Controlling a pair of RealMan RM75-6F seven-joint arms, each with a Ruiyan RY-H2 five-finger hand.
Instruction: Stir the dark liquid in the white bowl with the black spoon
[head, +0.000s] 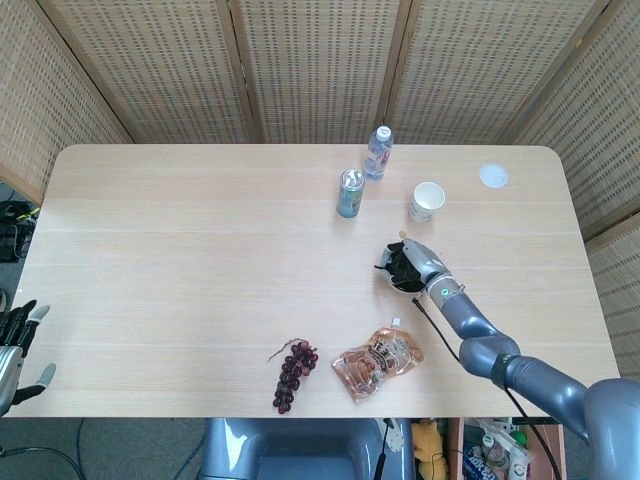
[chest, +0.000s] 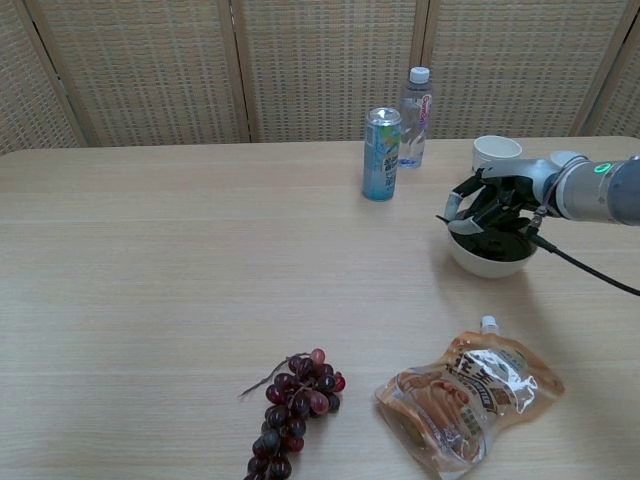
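the white bowl (chest: 490, 260) sits on the table (chest: 200, 270), near the right side, just in front of the paper cup (chest: 497, 152); the dark liquid (chest: 497, 243) fills the inside of it; the right hand (chest: 492, 203) hangs over the bowl with its fingers curled down around something thin and dark, which looks like the black spoon (chest: 447, 220); only a little tip of it pokes out at the left of the hand, so i judge the hand is holding the spoon, though most of it is hidden; in the head view the same hand (head: 408, 266) covers most of the bowl (head: 385, 275).

the step now is the stirring; to do it well, the hand should move the spoon in small slow rings inside the bowl; keep the spoon tip down in the liquid and away from the rim, so the bowl does not slide or tip; go gently, so nothing splashes onto the table; the cup is close behind, so the hand should not swing that way.

the left hand (head: 14, 345) waits at the far left edge, off the table, with fingers apart and nothing in it.

the blue can (chest: 381, 153) and the water bottle (chest: 416, 116) stand further back; the grapes (chest: 297, 402) and a snack pouch (chest: 468, 390) lie near the front.
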